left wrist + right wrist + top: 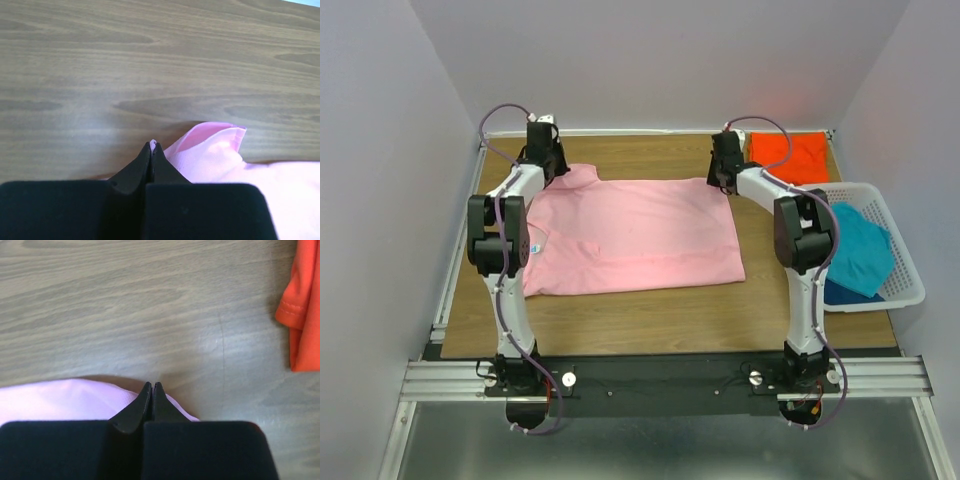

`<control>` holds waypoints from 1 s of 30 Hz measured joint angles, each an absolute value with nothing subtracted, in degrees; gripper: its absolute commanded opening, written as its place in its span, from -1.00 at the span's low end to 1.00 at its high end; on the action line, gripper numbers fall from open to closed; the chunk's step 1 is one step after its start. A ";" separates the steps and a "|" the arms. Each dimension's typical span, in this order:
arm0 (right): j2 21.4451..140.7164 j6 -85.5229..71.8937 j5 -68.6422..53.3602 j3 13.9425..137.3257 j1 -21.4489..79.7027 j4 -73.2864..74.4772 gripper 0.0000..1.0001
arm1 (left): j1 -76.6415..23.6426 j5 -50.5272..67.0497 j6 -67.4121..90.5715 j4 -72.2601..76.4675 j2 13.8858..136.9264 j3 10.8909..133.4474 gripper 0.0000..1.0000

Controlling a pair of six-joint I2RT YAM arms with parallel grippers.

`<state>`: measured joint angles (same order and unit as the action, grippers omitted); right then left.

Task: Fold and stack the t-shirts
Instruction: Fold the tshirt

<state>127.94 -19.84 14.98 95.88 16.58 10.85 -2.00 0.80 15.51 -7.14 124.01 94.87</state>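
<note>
The light pink t-shirt (635, 235) lies spread on the wooden table. My left gripper (552, 170) is at its far left corner, shut on a pinch of pink cloth (153, 144); a raised fold of the shirt (215, 150) stands just right of the fingers. My right gripper (722, 180) is at the far right corner, jaws shut over the pink shirt's edge (65, 400). The orange t-shirt (788, 157) lies folded at the far right, and its hem shows in the right wrist view (300, 310). The teal t-shirt (860, 248) lies in the basket.
A white lattice basket (905, 285) stands at the right edge of the table, with a darker blue cloth (845, 292) under the teal shirt. Grey walls close in the table on three sides. Bare wood (650, 320) runs along the near side.
</note>
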 measured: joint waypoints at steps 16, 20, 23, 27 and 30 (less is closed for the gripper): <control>110.28 -21.12 17.04 79.22 19.62 10.83 -0.99 | -2.00 1.08 19.94 5.13 101.62 62.67 -1.00; 107.44 -21.61 17.56 75.55 19.62 11.09 -0.99 | -2.00 0.62 21.54 6.83 97.67 57.54 -1.00; 105.51 -21.76 17.76 73.67 19.62 11.22 -0.99 | -2.00 0.40 22.76 8.19 94.15 53.89 -1.00; 103.20 -22.09 17.85 70.98 19.62 11.35 -0.99 | -2.00 -0.80 24.10 9.17 89.03 49.60 -1.00; 102.50 -22.28 17.85 70.04 19.62 11.42 -0.99 | -2.00 -1.83 24.99 9.63 84.84 46.44 -1.00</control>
